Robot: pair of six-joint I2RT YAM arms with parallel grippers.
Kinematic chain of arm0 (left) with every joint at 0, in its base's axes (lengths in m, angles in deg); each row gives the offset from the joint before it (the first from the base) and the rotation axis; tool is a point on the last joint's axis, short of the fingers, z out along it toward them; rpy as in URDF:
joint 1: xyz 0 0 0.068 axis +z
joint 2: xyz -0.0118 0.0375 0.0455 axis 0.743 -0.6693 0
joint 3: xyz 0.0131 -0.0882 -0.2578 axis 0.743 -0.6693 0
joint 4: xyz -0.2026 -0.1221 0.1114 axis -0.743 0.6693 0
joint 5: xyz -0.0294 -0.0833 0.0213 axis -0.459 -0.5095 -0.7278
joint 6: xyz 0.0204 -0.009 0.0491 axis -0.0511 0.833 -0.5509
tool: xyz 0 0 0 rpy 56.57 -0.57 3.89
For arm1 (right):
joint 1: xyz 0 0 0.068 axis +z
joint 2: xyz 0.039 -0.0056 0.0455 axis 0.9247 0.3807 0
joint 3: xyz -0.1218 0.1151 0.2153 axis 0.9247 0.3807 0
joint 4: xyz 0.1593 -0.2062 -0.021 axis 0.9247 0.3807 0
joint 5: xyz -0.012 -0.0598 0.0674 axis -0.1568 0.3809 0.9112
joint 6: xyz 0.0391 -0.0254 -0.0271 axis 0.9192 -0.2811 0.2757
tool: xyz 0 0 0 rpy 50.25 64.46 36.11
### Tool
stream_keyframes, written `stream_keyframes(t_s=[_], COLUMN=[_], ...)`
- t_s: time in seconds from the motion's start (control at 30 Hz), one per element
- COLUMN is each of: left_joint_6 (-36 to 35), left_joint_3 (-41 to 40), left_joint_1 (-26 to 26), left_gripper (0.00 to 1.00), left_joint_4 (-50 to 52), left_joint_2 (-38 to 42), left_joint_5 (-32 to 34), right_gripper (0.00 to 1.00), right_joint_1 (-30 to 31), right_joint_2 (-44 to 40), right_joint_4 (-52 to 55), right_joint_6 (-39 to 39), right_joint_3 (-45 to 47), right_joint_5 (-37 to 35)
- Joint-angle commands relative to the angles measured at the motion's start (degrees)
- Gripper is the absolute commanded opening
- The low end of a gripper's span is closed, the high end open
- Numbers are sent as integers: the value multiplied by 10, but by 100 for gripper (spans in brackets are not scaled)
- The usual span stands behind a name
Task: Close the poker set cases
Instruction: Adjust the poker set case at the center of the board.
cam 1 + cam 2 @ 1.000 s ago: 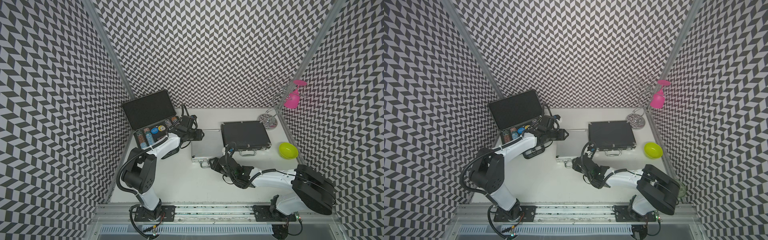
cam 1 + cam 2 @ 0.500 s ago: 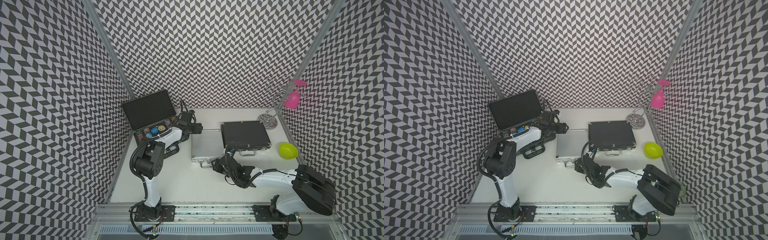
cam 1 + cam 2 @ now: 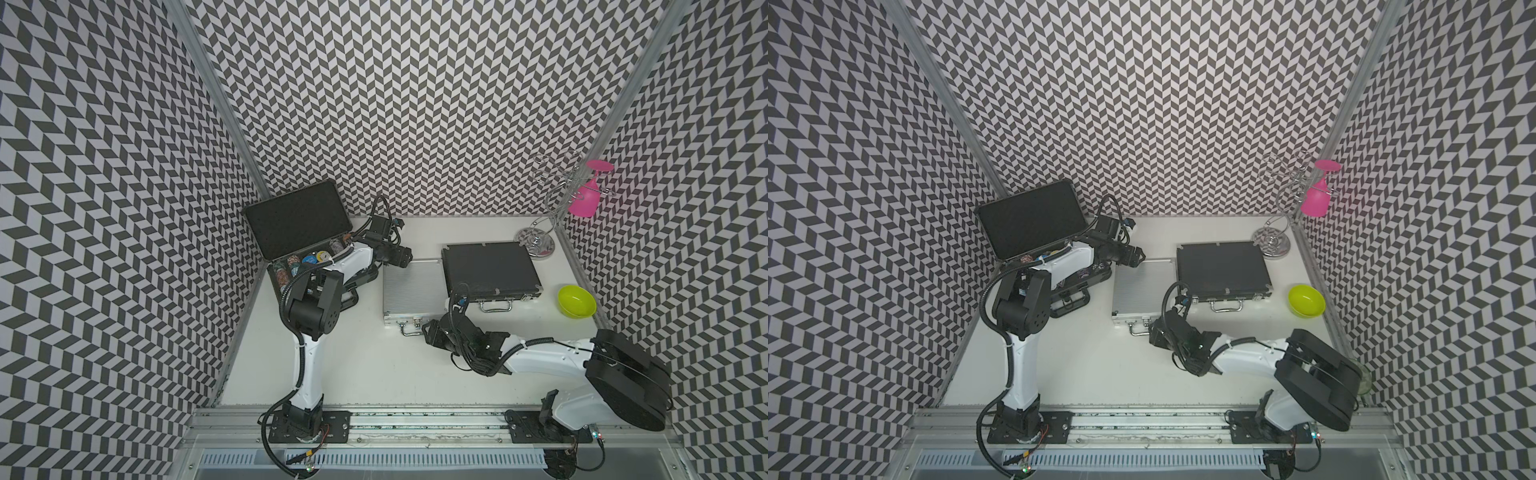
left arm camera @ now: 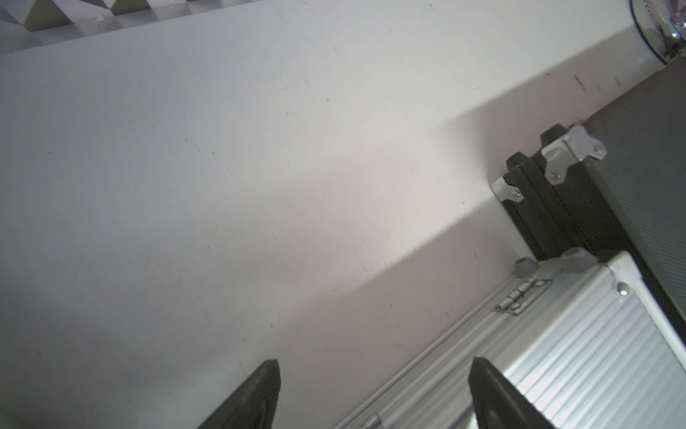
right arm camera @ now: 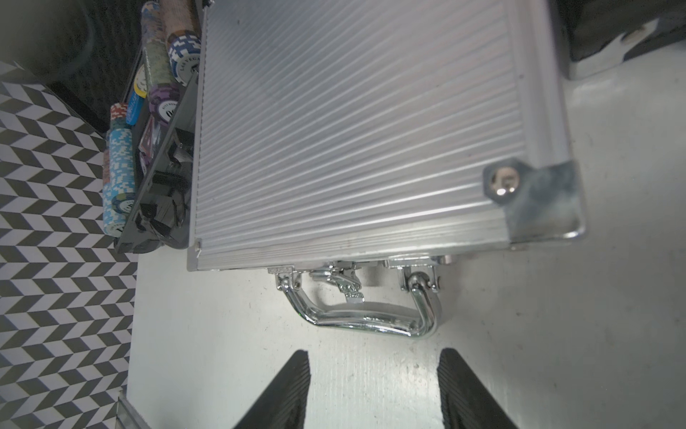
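Note:
The large ribbed black case (image 3: 299,224) (image 3: 1034,226) stands open at the back left, lid upright, poker chips (image 5: 118,167) in its tray. The small silver case (image 3: 411,286) (image 3: 1142,291) (image 4: 575,353) (image 5: 352,130) lies with its lid down mid-table. Right beside it lies the medium black case (image 3: 488,270) (image 3: 1221,270) (image 4: 649,167), lid down too. My left gripper (image 3: 405,258) (image 3: 1136,257) (image 4: 375,371) hangs open at the silver case's far left corner, holding nothing. My right gripper (image 3: 428,332) (image 3: 1154,334) (image 5: 375,358) stands open and empty just short of the silver case's chrome handle (image 5: 363,319).
A lime green bowl (image 3: 577,301) sits at the right edge. A wire glass rack (image 3: 536,241) with a pink glass (image 3: 586,199) stands in the back right corner. Patterned walls close in on both sides. My left arm reaches across the open case's tray.
My left gripper's jaws have spread wider, and that arm's elbow has swung up and inward. The right gripper has opened slightly and stayed by the handle.

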Motion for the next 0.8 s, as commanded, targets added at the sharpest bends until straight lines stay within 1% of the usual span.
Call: stream_keyframes(t_s=[0.0,0.07,0.13,0.23,0.37,0.43,0.6,0.67,0.77], left_joint_6=[-47,-48,-36,-34,-42,-38,-13,-8,-5], left_joint_3=[-1,-31,-68,-110,-104,-112,-155,-166,-169], left_joint_1=[-2,0,8,9,5,1,-1,-3,-11], left_gripper=[80,79,77,74,70,69,69,68,67], left_joint_4=[91,94,82,71,108,115,106,107,116], left_joint_2=[7,31,62,88,75,83,119,120,117], left_joint_5=[-22,-18,-38,-66,-76,-74,-31,-18,22], right_gripper=[58,59,59,59,60,61,61,60,60], right_joint_1=[-1,-1,-1,-1,-1,-1,-1,-1,3], right_joint_2=[-19,-20,-19,-13,-13,-11,10,19,29], right_joint_4=[10,13,6,3,-4,-5,-24,-39,-47], right_joint_6=[-25,-27,-26,-25,-24,-27,-19,-9,33], right_joint_3=[-28,-34,-32,-34,-35,-37,-31,-29,-25], right_joint_5=[6,6,5,-2,-2,4,23,40,48])
